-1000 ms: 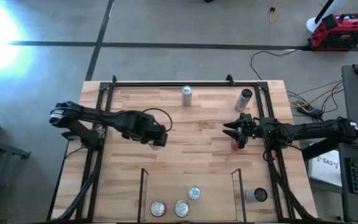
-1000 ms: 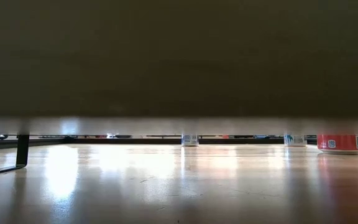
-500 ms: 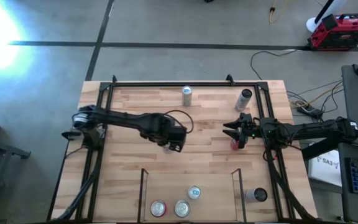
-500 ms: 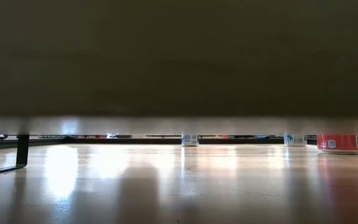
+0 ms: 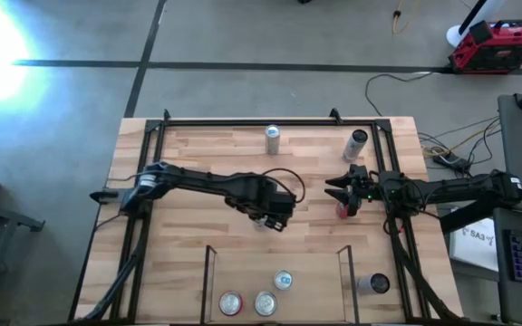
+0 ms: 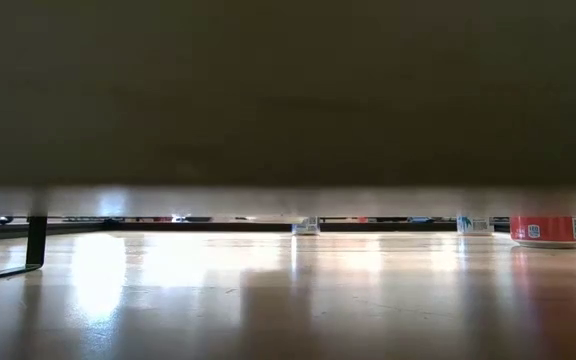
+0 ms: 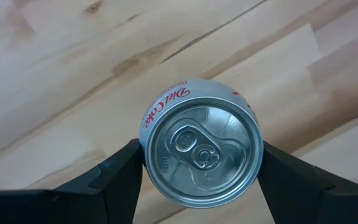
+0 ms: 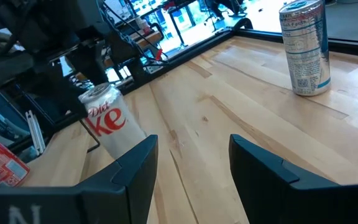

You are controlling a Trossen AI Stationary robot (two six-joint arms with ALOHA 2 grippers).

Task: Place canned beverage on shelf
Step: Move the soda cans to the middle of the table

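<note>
Left tool, mid-frame above the worktop, clamps the upright Diet Coke can by its sides: smooth, thin-walled, probably slippery and dentable, so grip firmly mid-body. Right tool rests shut.

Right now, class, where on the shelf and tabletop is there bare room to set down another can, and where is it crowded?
The shelf has bare floor behind its three cans, between the rails. The table's far left corner is bare too. The middle is crowded: the left tool holds a Diet Coke can, and the right tool rests beside a red can.
</note>
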